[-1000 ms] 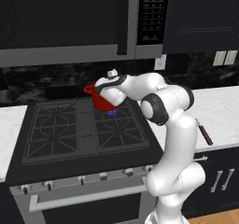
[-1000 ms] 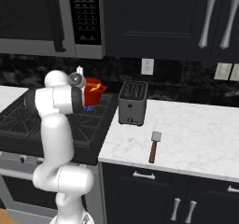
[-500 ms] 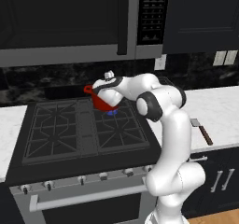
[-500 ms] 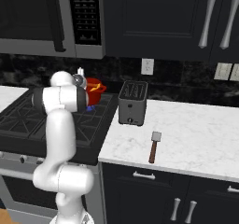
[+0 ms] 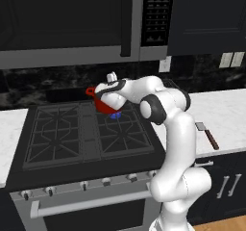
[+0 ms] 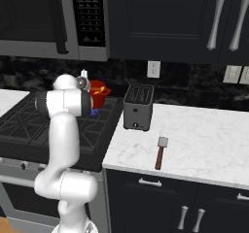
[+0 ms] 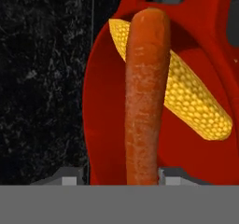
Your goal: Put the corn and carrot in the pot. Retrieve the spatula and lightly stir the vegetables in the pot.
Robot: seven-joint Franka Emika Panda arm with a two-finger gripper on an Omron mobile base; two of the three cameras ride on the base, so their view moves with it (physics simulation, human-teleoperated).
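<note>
The red pot stands on the rear right burner of the stove; it also shows as the pot and, close up, as the pot. A yellow corn cob lies slanted inside it. An orange carrot stands lengthwise over the pot's mouth, between my fingertips. My gripper is open, its jaws wider than the carrot, with a gap on the left side. The spatula lies on the white counter right of the stove, also seen as the spatula.
A steel toaster stands on the counter between stove and spatula. A black gas stove has grates, and a blue flame burns under the pot. A microwave and dark cabinets hang overhead.
The jaws have parted around the carrot over the pot. The hand has edged slightly closer to the pot; the spatula and toaster have not moved.
</note>
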